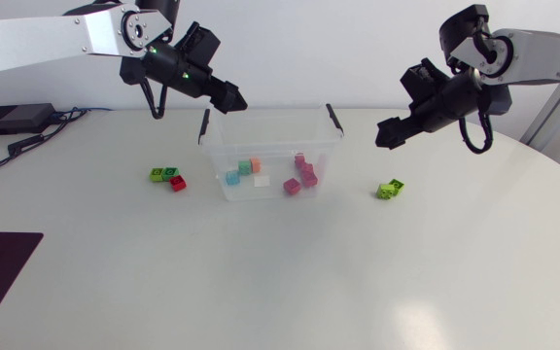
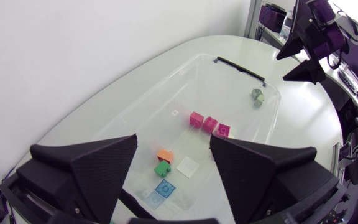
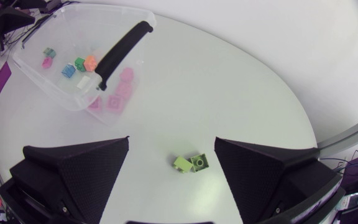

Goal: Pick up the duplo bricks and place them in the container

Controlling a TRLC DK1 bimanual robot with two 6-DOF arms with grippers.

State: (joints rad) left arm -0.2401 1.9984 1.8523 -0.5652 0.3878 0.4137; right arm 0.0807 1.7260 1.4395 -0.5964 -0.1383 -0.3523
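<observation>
White bench, clear container toward its back, my left arm and right arm raised over it.
My left claw hung over the container's left rear corner, fingers spread and holding nothing. My right claw hung off to the container's right, fingers likewise spread and empty, and the two lime-green bricks lay on the bench below it, untouched. Inside the container I saw several pink bricks near the right wall, an orange brick beside a small green brick, and a blue brick and a white brick toward the front. Outside, on the bench to the container's left, two green bricks sat touching a red brick.
</observation>
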